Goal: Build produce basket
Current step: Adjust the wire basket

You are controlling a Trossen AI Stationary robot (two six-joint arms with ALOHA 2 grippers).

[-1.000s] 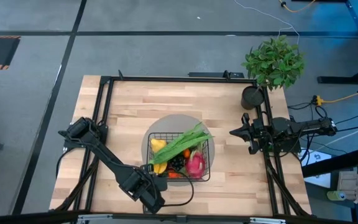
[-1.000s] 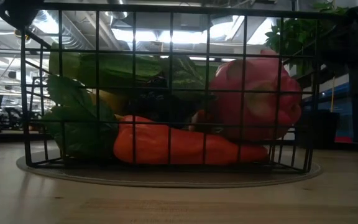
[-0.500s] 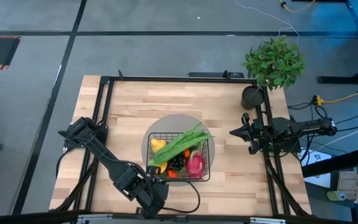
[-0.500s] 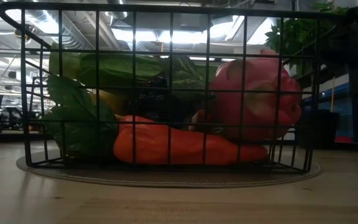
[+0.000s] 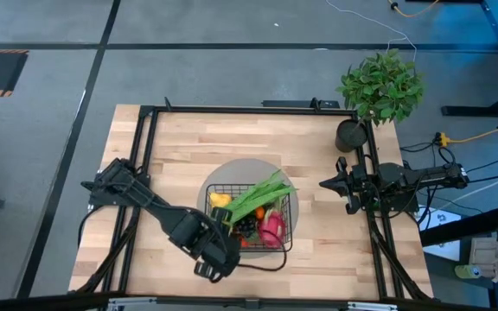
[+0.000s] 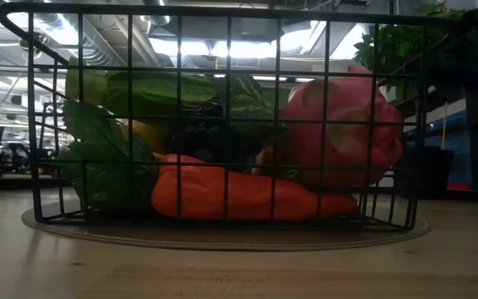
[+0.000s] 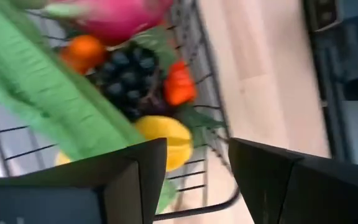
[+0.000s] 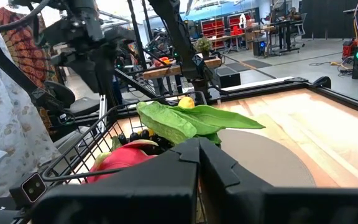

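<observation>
Wood-plank table (image 5: 180,147) carries a round grey mat (image 5: 247,168) at its centre, and on it stands the basket (image 5: 284,244), black wire grid, squarish with rounded corners. Inside lie the produce: smooth orange carrot (image 6: 239,196) along the near wall, knobbly pink dragon fruit (image 6: 343,133) at 4 o'clock, dark beaded grapes (image 7: 126,68), yellow fruit (image 7: 165,135), long green stalks (image 5: 253,197) slanting toward 1 o'clock. Left gripper (image 7: 194,165) hangs at the basket's 7 o'clock corner, fingers apart. Right gripper (image 5: 325,183) waits at 3 o'clock; its fingers are shut.
</observation>
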